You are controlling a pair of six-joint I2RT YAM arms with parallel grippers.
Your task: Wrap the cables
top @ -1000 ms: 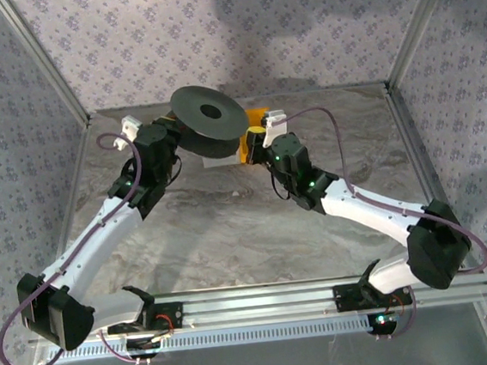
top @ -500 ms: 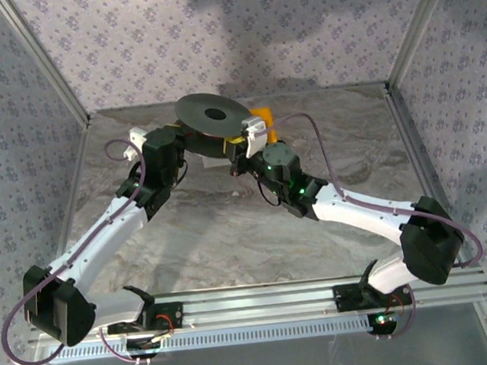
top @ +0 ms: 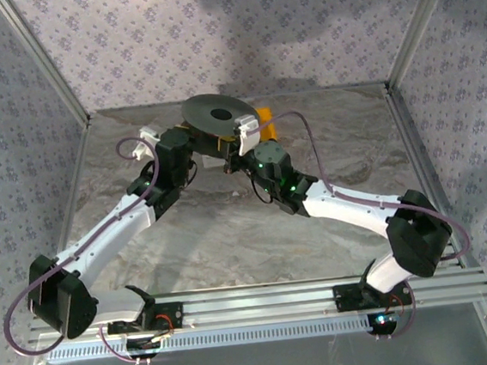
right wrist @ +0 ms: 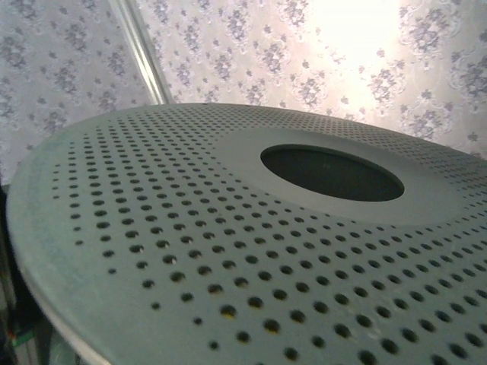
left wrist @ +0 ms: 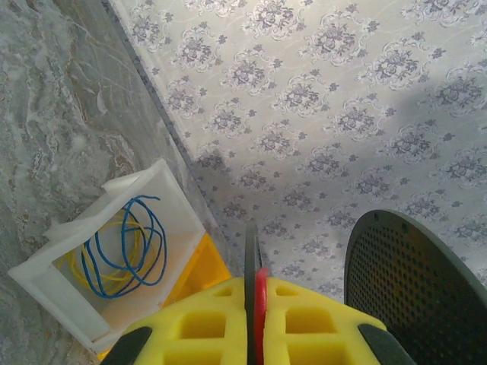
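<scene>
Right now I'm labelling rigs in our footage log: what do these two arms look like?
Both the left arm and right arm have white tubular links, bulky black joint housings and a purple lead looping alongside each. Small green lights glow on the right arm's black wrist section.

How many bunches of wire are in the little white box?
2. A blue loop and a yellow loop lie overlapping inside the white box, which sits on the table by the wall. More wire could be hidden under them.
</scene>
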